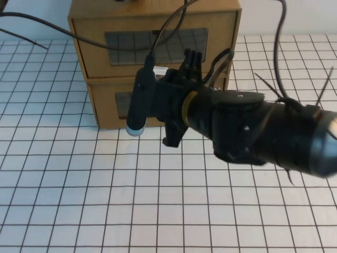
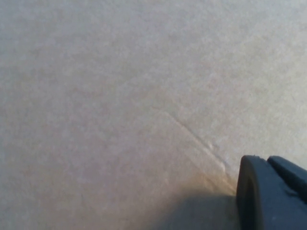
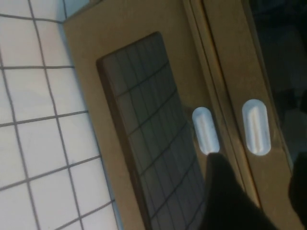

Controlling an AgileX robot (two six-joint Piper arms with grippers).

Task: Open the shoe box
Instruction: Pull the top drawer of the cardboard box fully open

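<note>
The shoe box (image 1: 95, 63) is a brown cardboard unit with two stacked drawers, standing at the back of the table. Each drawer front has a dark window (image 1: 131, 42). In the right wrist view, two white oval pulls (image 3: 205, 130) (image 3: 255, 127) sit on either side of the seam between the drawers. My right gripper (image 1: 171, 92) is right at the box front, level with that seam. It is open, and its dark fingers (image 3: 225, 196) stand apart with cardboard and a white pull showing between them (image 3: 266, 191). My left gripper (image 2: 273, 191) shows as a dark piece close against a plain beige surface.
The table is white with a grey grid (image 1: 105, 200). Black cables (image 1: 31, 21) trail across the back of the table and over the top of the box. My right arm (image 1: 263, 132) fills the middle right of the high view and hides part of the lower drawer.
</note>
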